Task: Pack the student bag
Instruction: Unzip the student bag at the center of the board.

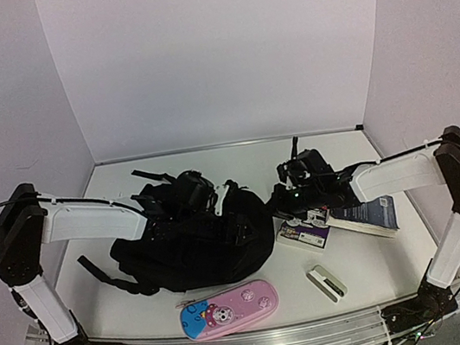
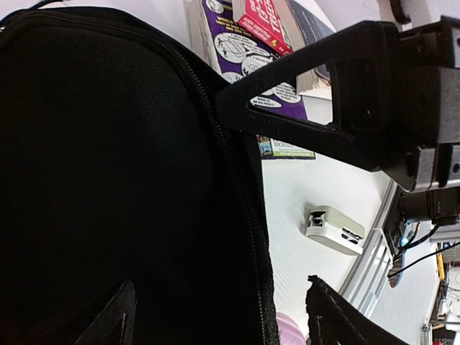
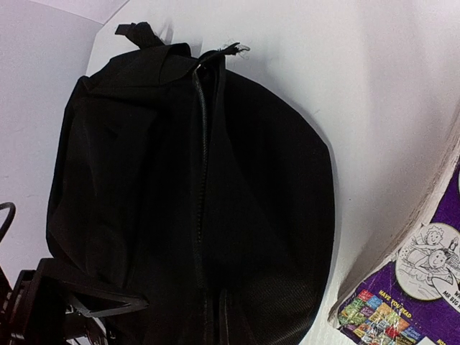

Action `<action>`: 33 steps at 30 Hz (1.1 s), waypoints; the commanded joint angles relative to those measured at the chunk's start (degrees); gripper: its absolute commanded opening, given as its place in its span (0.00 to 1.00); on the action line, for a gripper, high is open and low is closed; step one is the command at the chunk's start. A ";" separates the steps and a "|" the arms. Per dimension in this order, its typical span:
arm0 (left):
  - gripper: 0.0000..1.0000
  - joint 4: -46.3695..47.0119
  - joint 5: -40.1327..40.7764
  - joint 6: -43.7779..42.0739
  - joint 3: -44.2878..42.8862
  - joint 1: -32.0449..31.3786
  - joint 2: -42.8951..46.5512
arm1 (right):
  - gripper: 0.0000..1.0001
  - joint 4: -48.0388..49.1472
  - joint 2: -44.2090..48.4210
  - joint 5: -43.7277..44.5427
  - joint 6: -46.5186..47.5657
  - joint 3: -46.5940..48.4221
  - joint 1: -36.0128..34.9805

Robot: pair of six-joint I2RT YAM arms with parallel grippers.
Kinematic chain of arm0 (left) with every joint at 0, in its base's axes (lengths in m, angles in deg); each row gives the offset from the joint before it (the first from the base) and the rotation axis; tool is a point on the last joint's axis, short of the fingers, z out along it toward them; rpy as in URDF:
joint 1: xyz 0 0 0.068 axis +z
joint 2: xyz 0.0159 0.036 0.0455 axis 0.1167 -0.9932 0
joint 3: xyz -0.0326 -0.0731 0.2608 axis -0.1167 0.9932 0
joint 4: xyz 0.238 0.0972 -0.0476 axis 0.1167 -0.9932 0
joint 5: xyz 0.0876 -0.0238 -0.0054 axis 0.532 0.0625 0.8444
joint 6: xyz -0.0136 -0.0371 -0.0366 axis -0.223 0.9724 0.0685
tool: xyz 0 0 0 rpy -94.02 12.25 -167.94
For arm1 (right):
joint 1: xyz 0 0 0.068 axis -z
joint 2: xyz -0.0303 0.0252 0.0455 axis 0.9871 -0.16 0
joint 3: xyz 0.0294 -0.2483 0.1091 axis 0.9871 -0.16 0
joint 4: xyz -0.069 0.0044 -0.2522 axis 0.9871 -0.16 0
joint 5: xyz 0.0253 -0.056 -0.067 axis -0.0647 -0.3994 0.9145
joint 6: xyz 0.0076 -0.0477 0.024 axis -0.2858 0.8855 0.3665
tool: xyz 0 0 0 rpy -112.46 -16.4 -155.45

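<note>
The student bag (image 1: 191, 247), a large black backpack, lies in the middle of the table with its zipper (image 3: 201, 144) running along its length. My left gripper (image 1: 220, 204) hovers over the bag's right part. It stands open, one finger (image 2: 115, 316) above the fabric and the other past the bag's edge, with the bag's zippered edge between them. My right gripper (image 1: 279, 203) is at the bag's right edge. Its dark fingers (image 3: 224, 320) are shut together on the bag at the zipper line; what exactly they pinch is lost in the black.
A purple picture book (image 1: 304, 233) and a stack of books (image 1: 368, 216) lie right of the bag. A pink-and-blue pencil case (image 1: 230, 310) and a small white stapler (image 1: 327, 282) sit near the front edge. White walls enclose the back and sides.
</note>
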 commanded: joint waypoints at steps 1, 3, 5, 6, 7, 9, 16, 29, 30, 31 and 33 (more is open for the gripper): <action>0.72 -2.15 -0.82 -2.66 -4.48 -0.72 -2.13 | 0.00 1.03 1.56 1.15 -0.23 -0.54 -0.42; 0.56 -3.16 1.18 -2.74 -4.82 -0.89 -2.54 | 0.00 1.03 1.81 1.21 -0.23 -0.58 -0.41; 0.36 -3.57 3.16 -2.64 -4.62 -1.01 -2.23 | 0.00 1.01 2.18 1.30 -0.23 -0.77 -0.41; 0.26 -3.29 3.72 -2.48 -4.08 -1.01 -1.65 | 0.00 0.99 2.32 1.48 -0.23 -0.86 -0.41; 0.19 -2.59 4.35 -2.31 -3.34 -1.01 -0.88 | 0.00 1.00 2.43 1.64 -0.27 -0.97 -0.41; 0.04 -1.28 5.73 -2.05 -1.96 -1.01 0.82 | 0.00 0.99 2.54 1.97 -0.34 -1.22 -0.41; 0.00 -2.56 16.57 0.95 3.57 0.82 10.04 | 0.00 0.73 3.65 5.31 -1.16 -2.65 -0.41; 0.00 -12.54 24.15 12.87 23.94 22.06 38.82 | 0.00 -1.61 0.86 13.83 -2.56 -3.86 -0.48; 0.00 -13.63 24.17 13.58 25.09 22.59 40.06 | 0.00 -1.69 0.65 14.08 -2.50 -3.82 -0.46; 0.00 -14.62 24.06 14.12 26.19 23.09 41.08 | 0.00 -1.73 0.40 14.20 -2.39 -3.80 -0.43; 0.00 -15.62 22.56 14.30 27.58 23.91 42.28 | 0.00 -1.74 0.02 13.90 -2.05 -3.62 -0.42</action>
